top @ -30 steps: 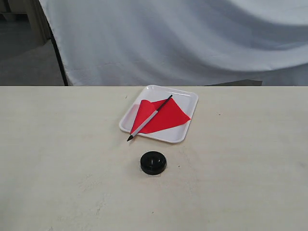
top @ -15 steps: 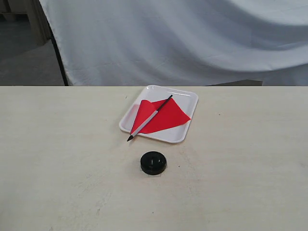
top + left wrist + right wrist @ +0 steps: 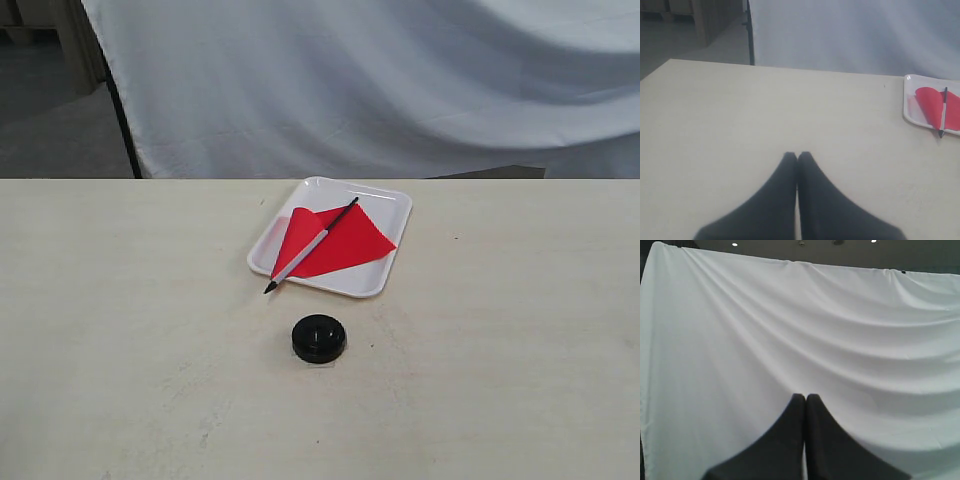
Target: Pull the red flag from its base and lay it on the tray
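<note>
The red flag [image 3: 340, 242] lies flat on the white tray [image 3: 385, 205] at the back middle of the table, its pole slanting across the cloth. The pole's black tip [image 3: 269, 288] pokes over the tray's near-left rim. The black round base [image 3: 319, 338] stands alone on the table in front of the tray, its centre hole bare. Neither arm shows in the exterior view. My left gripper [image 3: 797, 156] is shut and holds nothing, low over bare table, with the tray [image 3: 910, 107] and flag [image 3: 930, 100] far off to one side. My right gripper [image 3: 805, 398] is shut and holds nothing, facing a white curtain.
A white cloth curtain [image 3: 400, 80] hangs behind the table's far edge. A dark upright post [image 3: 122, 120] stands at the back left, with grey floor beyond it. The pale table top [image 3: 120, 330] spreads wide on both sides of the base.
</note>
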Available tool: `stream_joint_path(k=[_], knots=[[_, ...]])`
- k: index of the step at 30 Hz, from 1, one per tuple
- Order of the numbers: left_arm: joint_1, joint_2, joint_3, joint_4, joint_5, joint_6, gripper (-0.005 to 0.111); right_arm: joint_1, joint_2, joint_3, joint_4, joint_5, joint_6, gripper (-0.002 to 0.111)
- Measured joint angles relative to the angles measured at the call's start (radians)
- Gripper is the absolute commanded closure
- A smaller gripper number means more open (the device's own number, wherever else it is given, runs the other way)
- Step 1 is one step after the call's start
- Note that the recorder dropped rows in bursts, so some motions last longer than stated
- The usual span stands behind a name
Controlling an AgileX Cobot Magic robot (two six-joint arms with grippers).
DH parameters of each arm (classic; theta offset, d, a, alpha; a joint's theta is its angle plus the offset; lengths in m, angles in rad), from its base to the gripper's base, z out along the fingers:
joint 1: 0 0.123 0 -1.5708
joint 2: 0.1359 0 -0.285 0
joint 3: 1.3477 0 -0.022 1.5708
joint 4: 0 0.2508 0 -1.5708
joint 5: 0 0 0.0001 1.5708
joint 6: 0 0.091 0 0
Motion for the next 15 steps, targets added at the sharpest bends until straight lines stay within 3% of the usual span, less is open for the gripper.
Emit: stream_joint_path(k=[10, 15], knots=[[0.0, 0.0, 0.0, 0.0, 0.0, 0.0, 0.107, 0.0, 0.0, 0.0, 0.005, -0.005, 0.007, 0.108], [0.0, 0.0, 0.0, 0.0, 0.0, 0.0, 0.107, 0.0, -0.001, 0.004, 0.036, 0.09, 0.058, 0.108]])
